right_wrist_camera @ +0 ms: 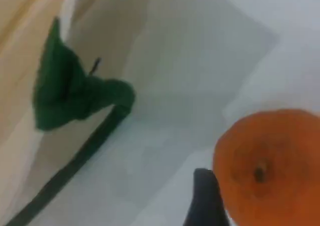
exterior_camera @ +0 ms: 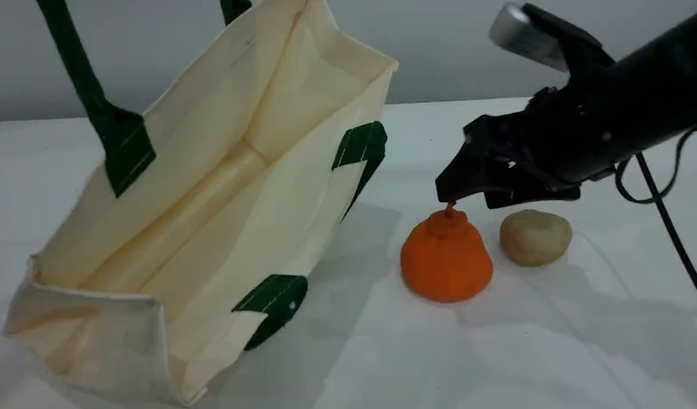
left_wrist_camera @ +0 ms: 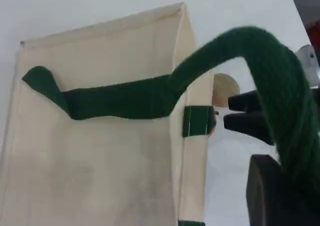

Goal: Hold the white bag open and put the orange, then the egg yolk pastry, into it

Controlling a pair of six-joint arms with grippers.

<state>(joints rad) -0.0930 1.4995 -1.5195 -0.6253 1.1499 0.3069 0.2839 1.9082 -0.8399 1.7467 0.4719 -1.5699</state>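
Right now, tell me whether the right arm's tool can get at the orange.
Probably yes: the right tool hangs open just above the orange, at its stem, with nothing between them; the egg yolk pastry sits clear beside it.

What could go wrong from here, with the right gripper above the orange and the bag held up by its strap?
The open right gripper sits over the knobbly neck of the bright orange fruit; closing that high may let it slip. The beige pastry lump lies close beside and could get nudged. The cream canvas tote hangs from one dark green strap in the shut left gripper; its mouth may sag.

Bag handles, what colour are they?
Dark green handles on the cream-white bag, clearest in the left wrist view.
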